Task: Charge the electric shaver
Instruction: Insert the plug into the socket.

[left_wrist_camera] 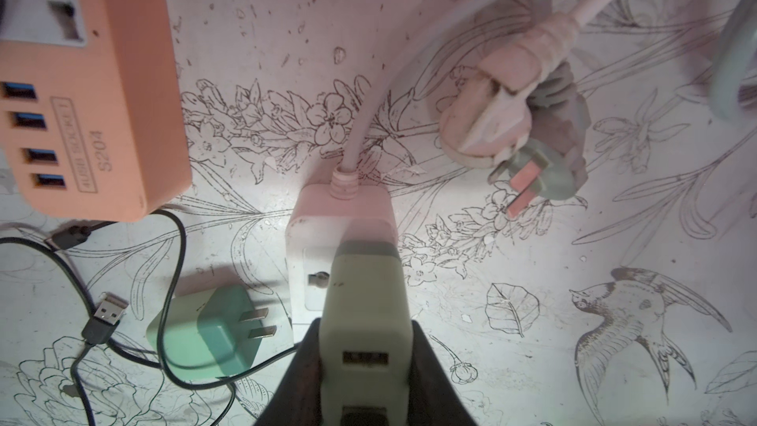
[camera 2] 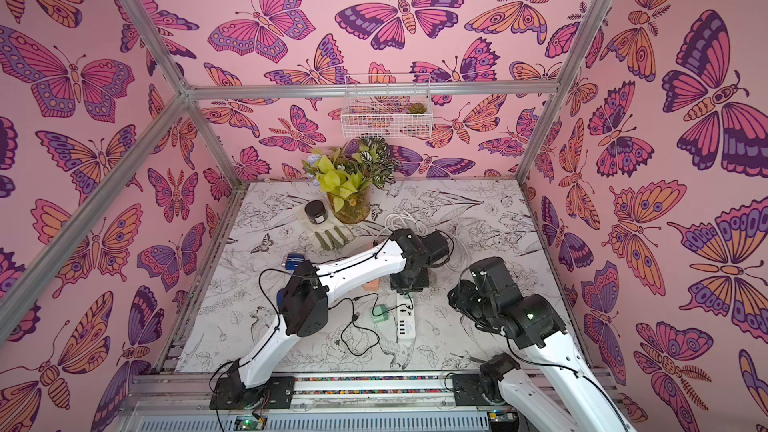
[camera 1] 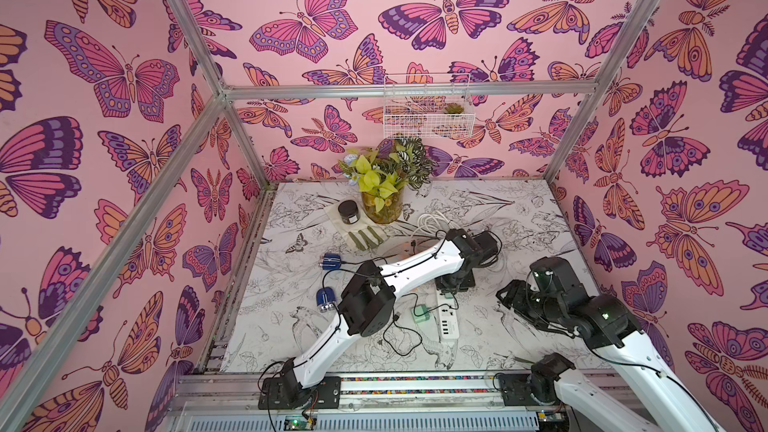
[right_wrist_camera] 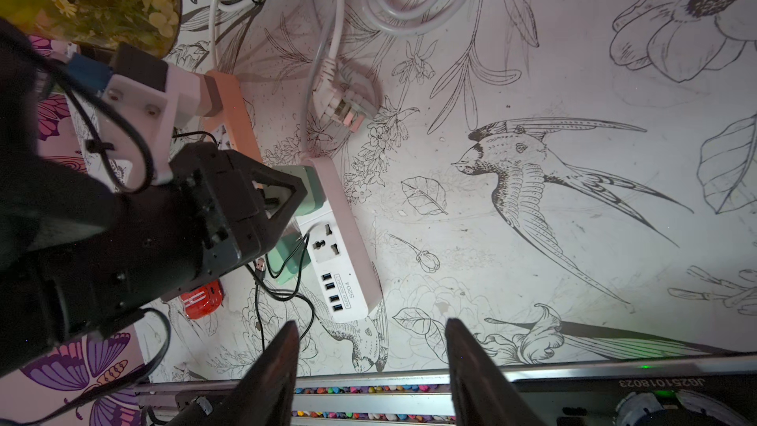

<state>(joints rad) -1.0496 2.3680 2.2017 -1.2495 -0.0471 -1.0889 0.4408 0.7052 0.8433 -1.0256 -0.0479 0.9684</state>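
Note:
The blue electric shaver [camera 1: 331, 260] lies at the table's left, and a black cable [camera 1: 388, 336] runs from it. The cable's free USB plug [left_wrist_camera: 108, 309] rests on the table. My left gripper [left_wrist_camera: 364, 346] is shut on a pale green USB adapter [left_wrist_camera: 366, 301] and holds it down against the socket of the white power strip [left_wrist_camera: 311, 215]. A second green adapter [left_wrist_camera: 213, 333] lies on its side beside the strip with its prongs bare. My right gripper [right_wrist_camera: 368, 342] hangs open and empty over the table, right of the strip [right_wrist_camera: 344, 215].
An orange power strip [left_wrist_camera: 94, 88] lies beside the white one. The white strip's coiled cord and plug [left_wrist_camera: 504, 116] lie behind it. A vase of plants [camera 1: 382, 205], a dark jar [camera 1: 348, 211] and a glove [camera 1: 365, 236] stand at the back. Another blue device [camera 1: 326, 297] sits by my left elbow.

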